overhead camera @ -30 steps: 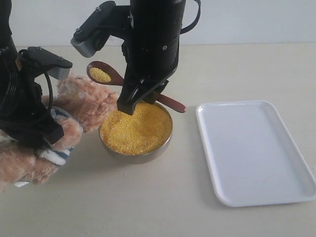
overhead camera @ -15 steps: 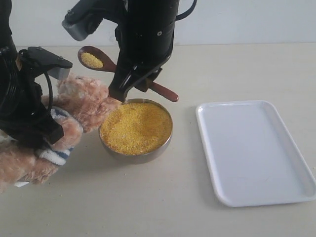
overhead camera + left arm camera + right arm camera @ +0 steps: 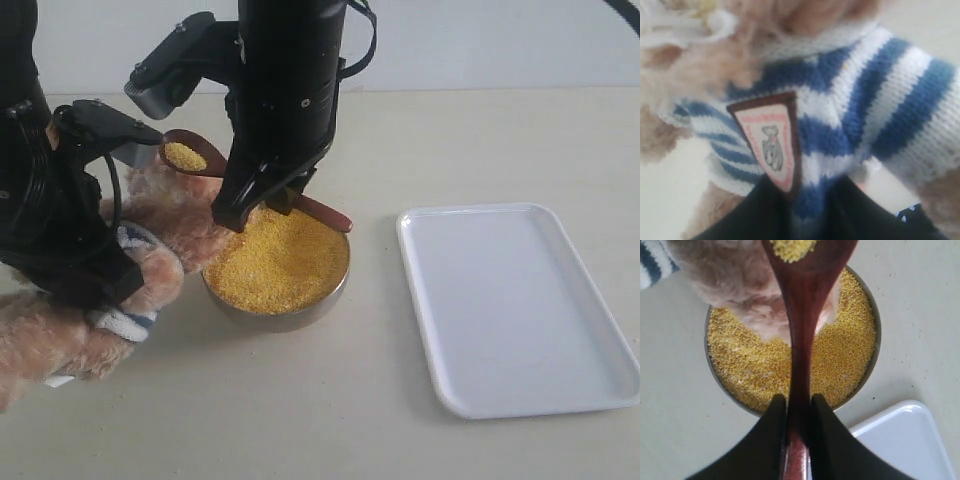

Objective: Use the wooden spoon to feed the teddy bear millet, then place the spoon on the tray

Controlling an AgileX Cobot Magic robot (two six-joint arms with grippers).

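Feeding is the step in hand. The right gripper (image 3: 262,203) is clamped narrowly on the slim handle of the wooden spoon (image 3: 190,155), jaws on either side of it. The spoon's oval bowl carries a small heap of millet and hovers at about 10 o'clock from the metal bowl (image 3: 275,318), just over the teddy bear's (image 3: 175,225) fluffy head. The main mass of millet (image 3: 280,260) fills the metal bowl. The left gripper (image 3: 810,210) pinches the bear's striped shirt below the chest badge (image 3: 771,142), holding the bear at the bowl's 9 o'clock. The white tray (image 3: 515,310) lies bare at 3 o'clock, well apart. Next, I judge, the spoon must ease down to the muzzle and keep level so no grain spills, then swing across to the tray.
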